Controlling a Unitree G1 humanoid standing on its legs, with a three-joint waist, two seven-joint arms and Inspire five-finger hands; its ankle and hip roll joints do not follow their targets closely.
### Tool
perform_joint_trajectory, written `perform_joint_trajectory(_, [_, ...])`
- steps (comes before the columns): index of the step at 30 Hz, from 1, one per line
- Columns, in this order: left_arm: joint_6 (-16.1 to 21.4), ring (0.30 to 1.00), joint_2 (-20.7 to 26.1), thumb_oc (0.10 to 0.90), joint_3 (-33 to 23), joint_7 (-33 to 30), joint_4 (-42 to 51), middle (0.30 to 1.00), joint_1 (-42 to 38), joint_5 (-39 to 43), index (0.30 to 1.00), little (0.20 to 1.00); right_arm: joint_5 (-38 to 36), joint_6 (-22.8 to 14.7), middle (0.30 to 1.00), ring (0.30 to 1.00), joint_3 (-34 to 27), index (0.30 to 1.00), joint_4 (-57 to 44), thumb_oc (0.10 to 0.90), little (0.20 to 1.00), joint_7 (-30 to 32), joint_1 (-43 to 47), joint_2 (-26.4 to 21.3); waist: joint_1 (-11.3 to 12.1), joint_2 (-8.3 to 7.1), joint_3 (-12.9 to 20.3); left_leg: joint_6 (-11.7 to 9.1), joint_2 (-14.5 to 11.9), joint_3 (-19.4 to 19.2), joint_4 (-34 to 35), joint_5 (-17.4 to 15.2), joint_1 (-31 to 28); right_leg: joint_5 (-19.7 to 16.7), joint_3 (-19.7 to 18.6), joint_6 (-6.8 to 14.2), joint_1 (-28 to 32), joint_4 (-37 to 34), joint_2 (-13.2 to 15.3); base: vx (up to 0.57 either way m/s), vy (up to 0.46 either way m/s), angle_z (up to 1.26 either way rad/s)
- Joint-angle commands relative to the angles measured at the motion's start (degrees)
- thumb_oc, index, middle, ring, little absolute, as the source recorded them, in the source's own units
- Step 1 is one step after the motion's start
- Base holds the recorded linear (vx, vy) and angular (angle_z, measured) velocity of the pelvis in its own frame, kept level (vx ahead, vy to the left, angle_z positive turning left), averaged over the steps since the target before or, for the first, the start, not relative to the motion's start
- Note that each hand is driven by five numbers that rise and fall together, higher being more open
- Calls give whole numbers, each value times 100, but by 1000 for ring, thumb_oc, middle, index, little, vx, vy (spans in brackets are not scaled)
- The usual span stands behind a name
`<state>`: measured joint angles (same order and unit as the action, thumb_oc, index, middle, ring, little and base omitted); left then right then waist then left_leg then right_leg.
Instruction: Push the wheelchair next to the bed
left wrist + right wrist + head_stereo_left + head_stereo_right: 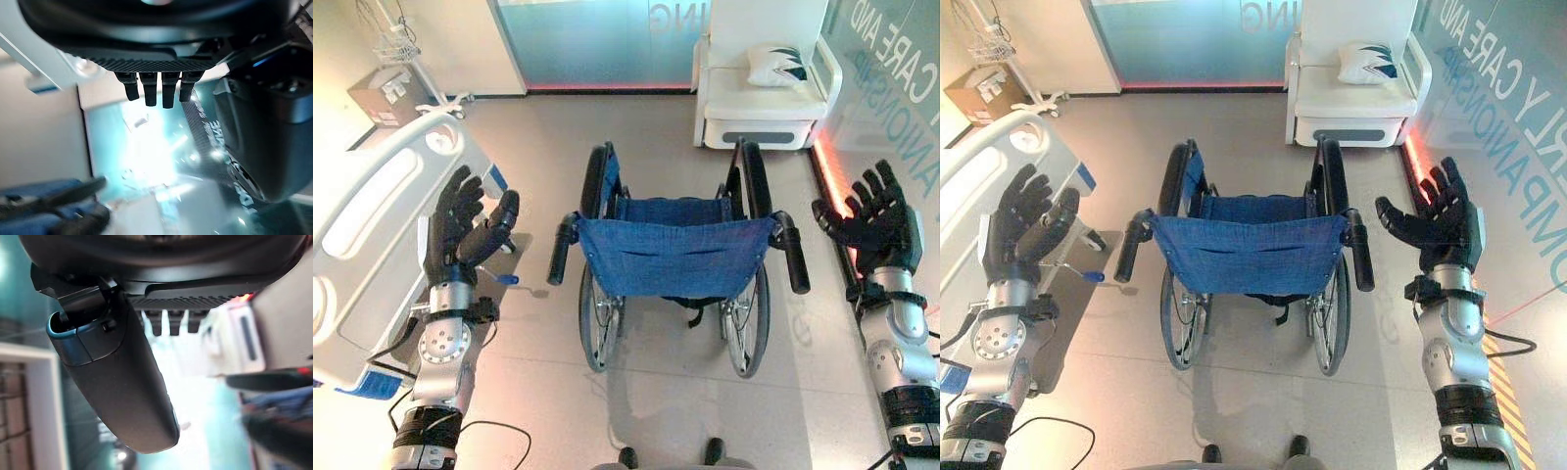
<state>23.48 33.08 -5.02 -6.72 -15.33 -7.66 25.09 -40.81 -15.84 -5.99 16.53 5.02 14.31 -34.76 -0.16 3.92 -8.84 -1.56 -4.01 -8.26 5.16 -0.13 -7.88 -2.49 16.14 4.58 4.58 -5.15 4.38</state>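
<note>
While unheld: wheelchair (677,257) (front hidden).

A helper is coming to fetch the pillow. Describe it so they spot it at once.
Look past the blue wheelchair to the white armchair against the far glass wall. The pillow lies on its seat, leaning toward the armrest nearest the lettered wall. It is white with dark leaf-like markings, the only patterned soft thing there.

bed (372,225) cut off at the left edge, wheelchair (677,257) footrests hidden behind its blue backrest
</note>
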Motion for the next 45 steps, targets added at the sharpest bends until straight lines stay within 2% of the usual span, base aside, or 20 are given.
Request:
perform_joint_trajectory(1, [509,900,627,800,-130,342,419,900,-709,305,900,900,172,-748,900,900,-266,900,-626,800,900,37,654,-239,51,-266,312,20,195,-100,-16,-201,107,519,-77,-11,168,263,81,0,0,0])
perform_joint_trajectory(3, [425,900,619,800,-109,521,485,900,-717,337,900,900,204,-645,900,900,-245,900,-754,800,900,-42,682,-219,48,-273,319,23,194,-103,-16,-201,110,514,-85,-8,161,263,80,0,0,0])
perform_joint_trajectory(5, [129,900,647,800,-40,853,653,900,-670,159,900,900,374,-350,900,900,-207,900,-992,800,900,-347,598,-205,34,-285,315,35,196,-117,-16,-195,116,499,-97,5,139,268,72,0,0,0])
perform_joint_trajectory(7, [-180,900,709,800,-3,917,733,900,-623,-146,900,900,616,-121,900,900,-164,900,-1114,800,900,-486,506,-224,28,-290,308,40,194,-131,-16,-184,121,486,-100,14,128,269,72,0,0,0])
perform_joint_trajectory(8, [-211,900,710,800,-2,897,753,900,-613,-195,900,900,645,-82,900,900,-167,900,-1138,800,900,-495,489,-221,28,-291,310,41,194,-131,-16,-183,122,485,-100,14,126,269,72,0,0,0])
perform_joint_trajectory(10, [-647,900,984,800,2,824,710,900,-491,-729,900,900,919,361,900,900,-97,900,-1240,800,900,-709,297,-392,10,-299,288,52,191,-157,-16,-160,126,471,-108,25,116,271,63,0,0,0])
perform_joint_trajectory(15, [-909,900,1226,800,-55,795,633,900,-428,-1032,900,900,1289,691,900,900,-23,900,-1228,800,900,-828,186,-551,0,-307,257,50,183,-191,-27,-140,146,458,-109,35,92,282,62,0,0,0])
perform_joint_trajectory(19, [-1426,900,1452,800,-18,1120,692,900,-391,-1181,900,900,1475,995,900,900,73,900,-1322,800,900,-942,77,-720,-6,-310,211,48,169,-231,-37,-112,170,428,-97,54,69,292,60,-27,-14,1])
perform_joint_trajectory(25, [-1627,900,1553,800,219,1445,659,900,-516,-1263,900,900,1782,1275,900,900,239,900,-1337,800,900,-983,138,-791,-23,-300,173,60,175,-236,-50,-106,190,422,-112,69,25,328,47,-31,-11,0])
perform_joint_trajectory(28, [-1853,900,1591,800,432,1673,603,900,-668,-1390,900,900,1993,1490,900,900,408,900,-1283,800,900,-1097,179,-832,-42,-294,155,72,178,-249,-60,-98,198,419,-132,77,-1,363,37,-11,-5,0])
perform_joint_trajectory(34, [-1887,900,1775,800,785,1869,313,900,-943,-1355,900,900,2195,1911,900,900,671,900,-1038,800,900,-1093,348,-1036,-85,-296,146,72,171,-294,-73,-90,191,396,-170,90,-17,370,19,0,0,0])
perform_joint_trajectory(40, [-1978,900,2009,800,1041,1904,194,900,-1212,-1585,900,900,2561,2466,900,900,904,900,-690,800,900,-961,493,-1185,-117,-295,126,67,170,-322,-85,-83,176,379,-210,95,-20,372,-5,-6,-2,-2])
perform_joint_trajectory(45, [-2174,900,2140,800,1345,1841,16,900,-1592,-1658,900,900,2633,2740,900,900,1216,900,-443,800,900,-856,795,-1257,-121,-304,116,67,166,-334,-92,-76,170,379,-226,86,-15,379,-22,-8,-9,-4])
